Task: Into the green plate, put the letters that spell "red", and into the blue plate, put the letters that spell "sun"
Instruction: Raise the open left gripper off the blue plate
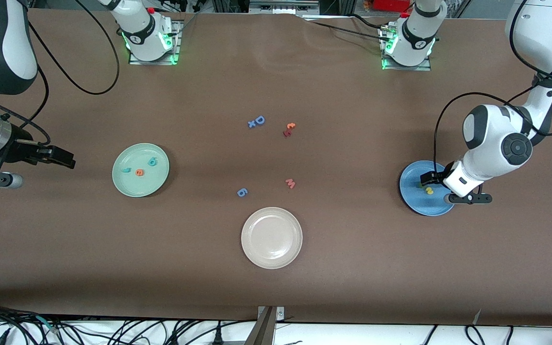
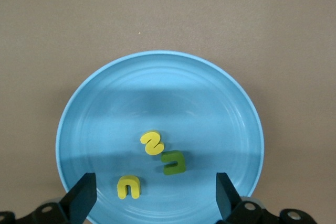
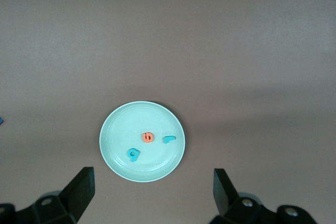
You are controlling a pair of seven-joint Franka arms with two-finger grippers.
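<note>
Looking at the blue plate (image 1: 412, 197), you find the left claw (image 2: 155, 195) over it, fingers apart, gripping nothing; the arm hides part of the plate's letters (image 2: 152, 143). The green plate (image 1: 127, 184) holds three letters (image 1: 139, 172); the right claw (image 1: 60, 158) waits open beside it.

Plates: three — green plate (image 1: 140, 170), blue plate (image 1: 412, 191), beige-white plate (image 1: 271, 237).
Letters in green plate: three — orange "e" (image 1: 139, 172), teal "r" (image 1: 126, 169), teal "d" (image 1: 152, 161).
Letters in blue plate: three — yellow "s" (image 2: 152, 142), yellow "u" (image 2: 129, 187), green "n" (image 2: 174, 162).
Loose letters on table: six.
Arms: two.
</note>
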